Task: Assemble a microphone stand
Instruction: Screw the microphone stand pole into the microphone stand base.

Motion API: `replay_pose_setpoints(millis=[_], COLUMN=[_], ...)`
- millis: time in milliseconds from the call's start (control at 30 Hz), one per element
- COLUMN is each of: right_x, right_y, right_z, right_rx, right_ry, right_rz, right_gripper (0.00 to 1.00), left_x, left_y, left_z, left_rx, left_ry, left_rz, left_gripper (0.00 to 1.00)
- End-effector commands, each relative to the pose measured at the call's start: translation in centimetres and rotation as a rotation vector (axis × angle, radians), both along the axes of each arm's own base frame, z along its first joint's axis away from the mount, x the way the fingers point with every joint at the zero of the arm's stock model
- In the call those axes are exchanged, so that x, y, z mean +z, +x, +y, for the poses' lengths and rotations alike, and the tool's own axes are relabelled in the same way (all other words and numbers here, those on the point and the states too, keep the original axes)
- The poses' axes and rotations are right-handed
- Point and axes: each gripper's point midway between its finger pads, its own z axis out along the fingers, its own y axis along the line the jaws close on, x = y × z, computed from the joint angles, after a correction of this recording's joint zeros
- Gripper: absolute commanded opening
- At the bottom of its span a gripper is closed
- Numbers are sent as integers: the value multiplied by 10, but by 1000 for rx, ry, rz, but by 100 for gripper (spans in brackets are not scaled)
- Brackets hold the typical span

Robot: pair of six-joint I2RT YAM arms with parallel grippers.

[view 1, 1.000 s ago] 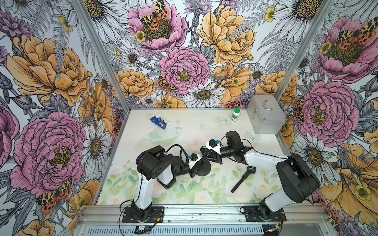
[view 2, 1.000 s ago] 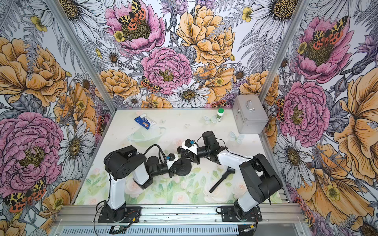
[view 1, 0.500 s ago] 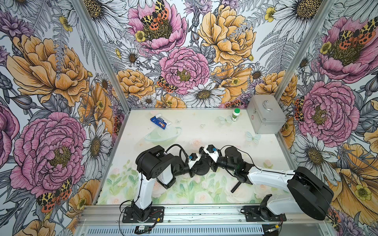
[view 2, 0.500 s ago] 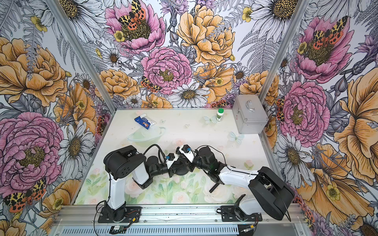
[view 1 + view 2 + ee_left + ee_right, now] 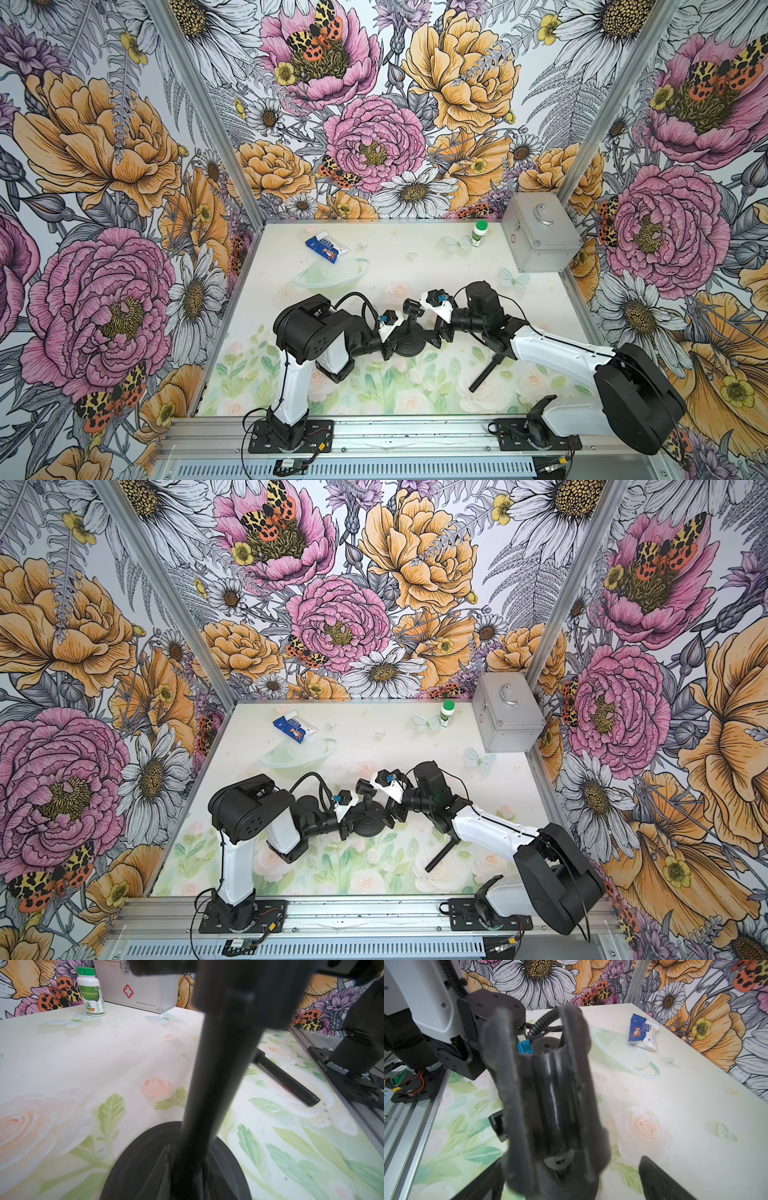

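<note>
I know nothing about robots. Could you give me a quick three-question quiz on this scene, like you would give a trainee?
1. True or false: the black rod lies flat on the table.
2. What colour is the cap of the bottle? A red, B green, C blue.
3. Which is spread open beside the stand: the left hand or the right hand?

Key: 1 true; 2 B; 3 right hand.
</note>
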Motion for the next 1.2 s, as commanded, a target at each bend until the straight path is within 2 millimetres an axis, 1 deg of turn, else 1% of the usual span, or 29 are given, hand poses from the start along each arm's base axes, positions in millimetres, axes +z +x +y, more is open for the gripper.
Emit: replay_pose_setpoints(millis=[0, 33, 67, 133, 200, 267, 300, 333, 400, 500, 533, 600, 667, 767, 867, 1000, 1167], right_x=[22, 27, 30, 35, 36, 27, 24, 21, 16, 14, 13, 10, 13, 14, 10, 8, 6], right_y=[35, 44, 47, 38, 25, 8, -2, -8, -6, -7, -4, 6, 11, 10, 6, 0, 1], right_z=[-26, -37, -44, -42, -30, -11, -2, 3, 10, 27, 31, 37, 42, 44, 41, 37, 36], right_rx=[-325, -432, -486, -450, -350, -193, -98, -39, 10, 84, 88, 77, 79, 62, 38, 34, 29], right_ry=[150, 211, 245, 308, 334, 269, 239, 228, 228, 235, 234, 229, 236, 232, 218, 218, 217], right_rz=[13, 50, 103, 128, 142, 150, 119, 91, 99, 87, 78, 56, 35, 15, 0, 15, 5], right_gripper=[100, 100, 100, 100, 100, 100, 100, 100, 100, 100, 98, 91, 79, 68, 59, 59, 58], left_x=[5, 6, 7, 10, 13, 9, 5, 3, 3, 4, 4, 4, 2, 0, 0, -2, -2], left_y=[-5, -5, -5, -5, -6, -7, -5, -2, -2, 1, 1, 1, 2, 3, 7, 11, 7], left_z=[3, 3, 4, 4, 0, -2, -1, -1, -1, 6, 7, 9, 10, 13, 16, 17, 13], left_rx=[-23, -21, -17, -17, -31, -52, -49, -39, -46, -25, -25, -21, -14, -7, 4, 5, -18], left_ry=[-4, -5, -6, -11, -18, -12, -4, -7, -7, -9, -7, -6, -2, 0, -4, -7, -10], left_rz=[-19, -21, -24, -29, -33, -43, -39, -27, -30, -19, -21, -19, -15, -5, -2, 8, 14], left_gripper=[25, 25, 25, 25, 24, 24, 24, 23, 22, 22, 22, 22, 22, 23, 24, 25, 26])
